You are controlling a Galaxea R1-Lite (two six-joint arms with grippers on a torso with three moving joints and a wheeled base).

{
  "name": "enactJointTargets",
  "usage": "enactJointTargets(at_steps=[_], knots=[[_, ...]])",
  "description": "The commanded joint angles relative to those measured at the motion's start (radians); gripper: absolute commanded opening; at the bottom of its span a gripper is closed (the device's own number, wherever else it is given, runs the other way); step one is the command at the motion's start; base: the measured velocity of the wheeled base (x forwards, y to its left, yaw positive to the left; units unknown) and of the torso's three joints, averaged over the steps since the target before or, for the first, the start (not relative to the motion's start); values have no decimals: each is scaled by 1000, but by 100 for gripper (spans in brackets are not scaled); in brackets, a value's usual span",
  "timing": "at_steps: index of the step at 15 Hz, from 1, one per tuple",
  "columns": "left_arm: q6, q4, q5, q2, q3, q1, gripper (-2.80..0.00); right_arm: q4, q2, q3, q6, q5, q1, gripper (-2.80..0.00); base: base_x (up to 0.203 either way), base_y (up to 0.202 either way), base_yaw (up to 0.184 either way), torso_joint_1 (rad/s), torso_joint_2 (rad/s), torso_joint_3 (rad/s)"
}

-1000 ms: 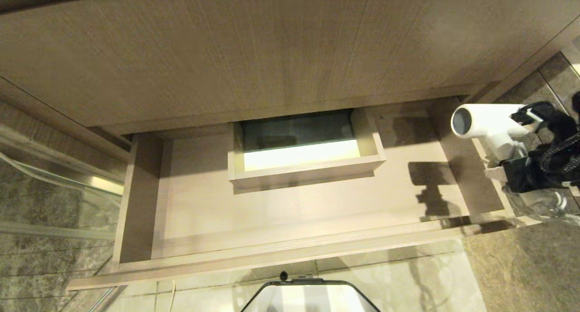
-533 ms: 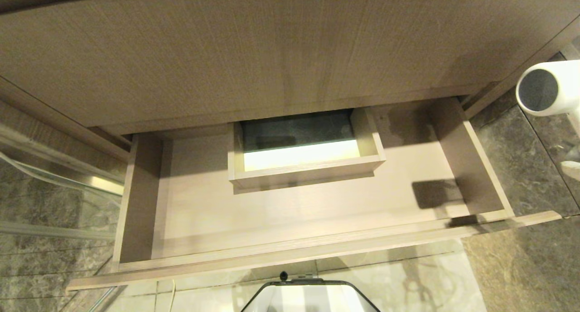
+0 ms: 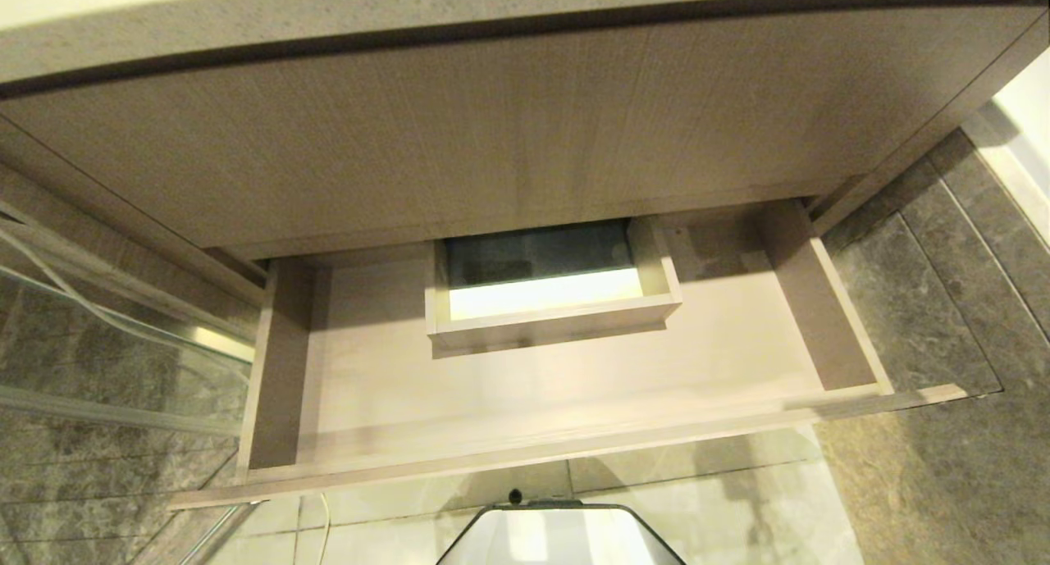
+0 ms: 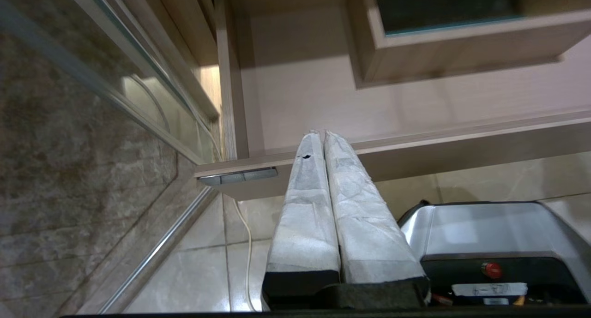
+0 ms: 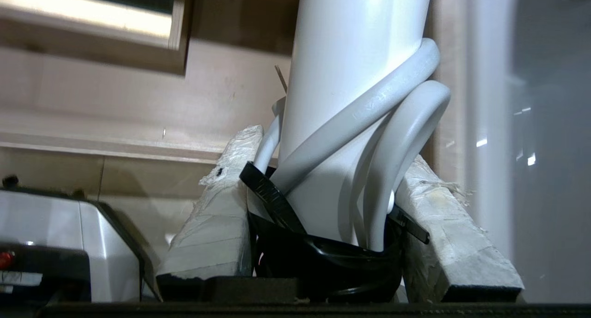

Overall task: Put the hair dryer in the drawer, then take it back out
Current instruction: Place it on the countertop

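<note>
Fingers (image 5: 217, 216) of the right gripper (image 5: 323, 189) are clamping the white handle of the hair dryer (image 5: 351, 78), its cord (image 5: 369, 110) and black tie (image 5: 270, 195) pinched in with it; the left gripper (image 4: 323, 145) is idling pressed shut before the drawer (image 3: 525, 458). Dryer is hanging beside the open, bare drawer, outside the head view. Handling, judged: 1 rigid, smooth, fairly light shell, likely slippery; the handle is offering the best hold, barrel weight tending to tip it.

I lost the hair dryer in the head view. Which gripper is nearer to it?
Right. The right gripper is clamped around the hair dryer handle; the left gripper hangs shut outside the drawer front, holding nothing.
</note>
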State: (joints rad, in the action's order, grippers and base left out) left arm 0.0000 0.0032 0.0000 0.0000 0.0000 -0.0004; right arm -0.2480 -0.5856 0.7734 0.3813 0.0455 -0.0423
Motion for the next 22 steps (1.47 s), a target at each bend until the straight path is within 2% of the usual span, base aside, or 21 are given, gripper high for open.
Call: enactJointTargets(at_steps=[1, 15, 22], knots=[[0, 0, 0, 0, 0, -1, -280, -3, 67, -1, 2, 0, -1, -280, 0, 0, 0, 54, -494, -193], [0, 0, 0, 0, 2, -1, -280, -7, 186, -38, 0, 2, -1, -280, 0, 0, 0, 363, -549, -242], [0, 0, 0, 0, 2, -1, -280, -4, 188, -40, 1, 2, -1, -280, 0, 0, 0, 223, -411, -188]])
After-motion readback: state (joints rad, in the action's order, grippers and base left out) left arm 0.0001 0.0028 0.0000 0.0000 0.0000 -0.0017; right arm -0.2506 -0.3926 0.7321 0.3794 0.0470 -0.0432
